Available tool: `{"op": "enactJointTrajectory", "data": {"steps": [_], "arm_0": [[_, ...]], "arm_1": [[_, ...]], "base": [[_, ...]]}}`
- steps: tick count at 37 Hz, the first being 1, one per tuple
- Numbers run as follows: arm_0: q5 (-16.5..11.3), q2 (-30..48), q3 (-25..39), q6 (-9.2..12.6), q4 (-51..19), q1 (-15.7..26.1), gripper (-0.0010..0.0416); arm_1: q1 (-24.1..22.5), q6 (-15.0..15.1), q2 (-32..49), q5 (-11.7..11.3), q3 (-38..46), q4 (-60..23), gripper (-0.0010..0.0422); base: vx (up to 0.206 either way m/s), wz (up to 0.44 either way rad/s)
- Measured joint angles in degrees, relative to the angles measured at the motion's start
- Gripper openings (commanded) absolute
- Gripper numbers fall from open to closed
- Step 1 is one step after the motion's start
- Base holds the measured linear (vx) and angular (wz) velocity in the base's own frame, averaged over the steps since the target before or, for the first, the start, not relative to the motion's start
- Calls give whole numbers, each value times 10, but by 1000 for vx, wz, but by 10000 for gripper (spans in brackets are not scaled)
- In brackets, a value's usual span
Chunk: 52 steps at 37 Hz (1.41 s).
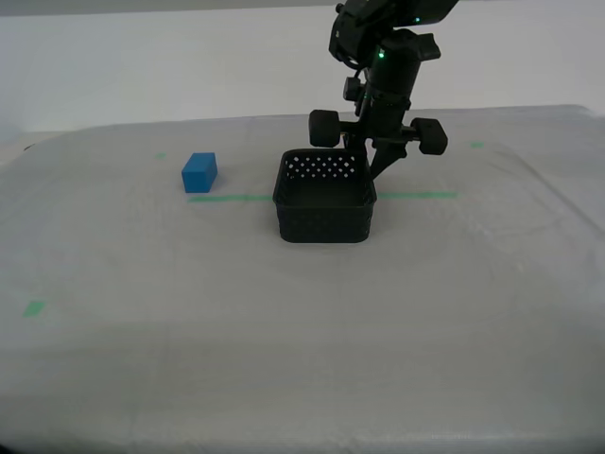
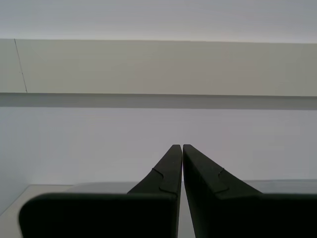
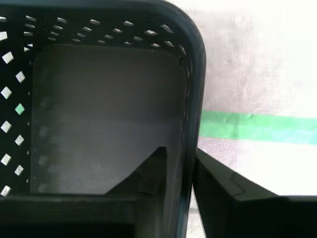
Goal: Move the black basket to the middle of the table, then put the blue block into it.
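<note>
**A:** Reading the exterior view from its left side across, what is seen first?

**B:** A small green mark (image 1: 35, 307) is seen near that view's left edge on the table (image 1: 284, 359). Further along, the blue block (image 1: 199, 172) is found resting on the cloth, just behind the green tape line (image 1: 230, 198) and well apart from any gripper.

**A:** And the basket?

**B:** The black basket (image 1: 324, 203) is seen about mid-table, upright, sitting across the tape line, with the block off toward the exterior view's left of it. Nothing is seen inside it.

**A:** Is it being held?

**B:** Yep. The rim wall on the exterior view's right is pinched by my first gripper (image 3: 192, 171): in the first wrist view one finger is seen inside the basket and the other outside, the wall clamped between them. The arm is seen coming down from above at the basket's far corner.

**A:** Second one?

**B:** My second gripper (image 2: 182, 148) is seen only in its own wrist view, fingers pressed together with nothing between them, pointed at a pale wall (image 2: 158, 69).
</note>
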<state>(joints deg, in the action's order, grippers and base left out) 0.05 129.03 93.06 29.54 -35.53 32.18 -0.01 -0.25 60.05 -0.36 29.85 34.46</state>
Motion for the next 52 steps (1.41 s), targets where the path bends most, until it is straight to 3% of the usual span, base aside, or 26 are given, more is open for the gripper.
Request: {"op": "enactJointTrajectory", "data": {"steps": [13,19,30,36,46,52], "arm_0": [[9,-3,-1,-19,4,0,269],[9,-10,0,-40,6,1,255],[1,-22,13,-27,7,2,211],[-5,-24,28,-27,-1,2,257],[-5,-29,43,-39,-38,2,411],[9,-58,25,-47,-43,-3,371]], "arm_1": [[0,0,0,0,0,0,0],[0,0,0,0,0,0,0],[0,0,0,0,0,0,0],[0,0,0,0,0,0,0],[0,0,0,0,0,0,0],[0,0,0,0,0,0,0]], "base": [[0,0],[0,0],[0,0],[0,0],[0,0],[0,0]]}}
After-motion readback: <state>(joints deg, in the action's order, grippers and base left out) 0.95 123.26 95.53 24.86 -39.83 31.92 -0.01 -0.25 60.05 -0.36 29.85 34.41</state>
